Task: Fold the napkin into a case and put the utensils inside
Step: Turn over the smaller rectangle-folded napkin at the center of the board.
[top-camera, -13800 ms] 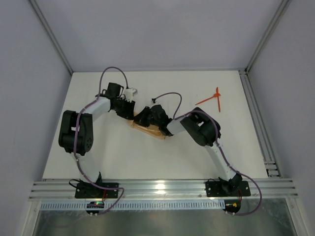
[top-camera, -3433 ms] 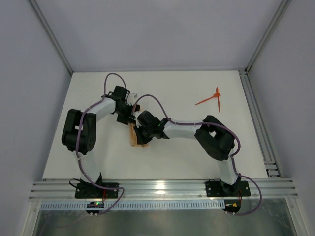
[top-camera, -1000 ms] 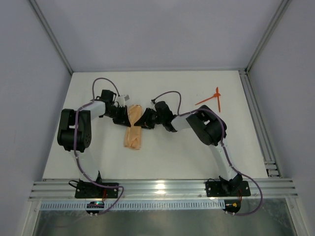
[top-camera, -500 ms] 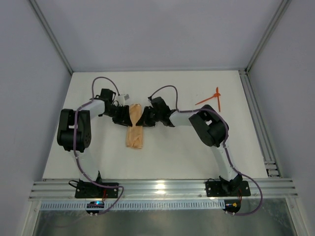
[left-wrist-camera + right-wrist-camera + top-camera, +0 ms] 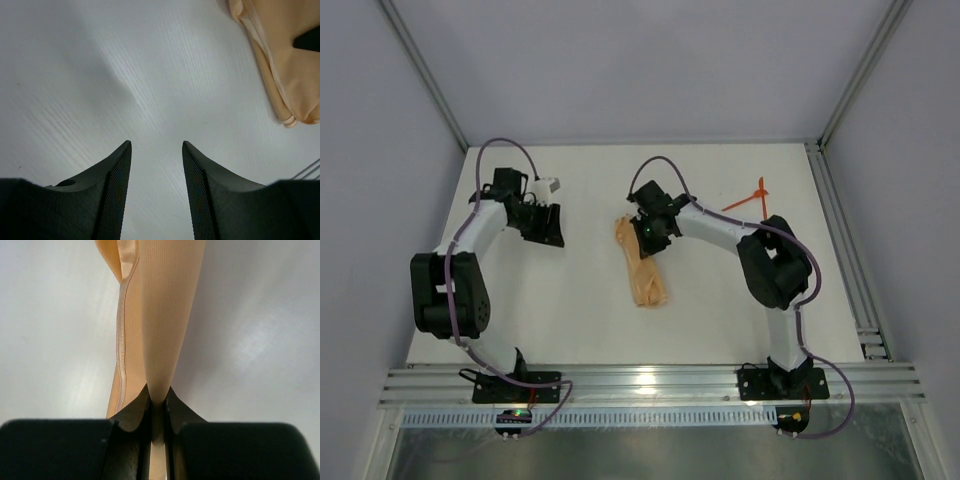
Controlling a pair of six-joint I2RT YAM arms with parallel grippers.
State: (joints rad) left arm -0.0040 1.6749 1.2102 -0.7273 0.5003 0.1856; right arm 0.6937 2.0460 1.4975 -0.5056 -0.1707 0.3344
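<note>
The peach-orange napkin (image 5: 647,275) lies as a narrow folded strip in the middle of the table, running diagonally toward the front. My right gripper (image 5: 642,242) is shut on its middle; in the right wrist view the cloth (image 5: 165,315) is pinched between the closed jaws (image 5: 157,396) and stretches away from them. My left gripper (image 5: 548,234) stands open to the left, apart from the cloth, with only bare table between its fingers (image 5: 117,190). The napkin's corner (image 5: 280,65) shows at the upper right of that view. The two orange-red utensils (image 5: 741,205) lie crossed at the far right.
White tabletop (image 5: 560,320) bounded by grey walls, with an aluminium rail (image 5: 840,230) along the right edge and another along the front. The right arm's elbow (image 5: 775,265) sits just in front of the utensils.
My left gripper has opened, released the napkin and drawn back to the left. My right gripper has closed on the cloth and carried it to the right.
</note>
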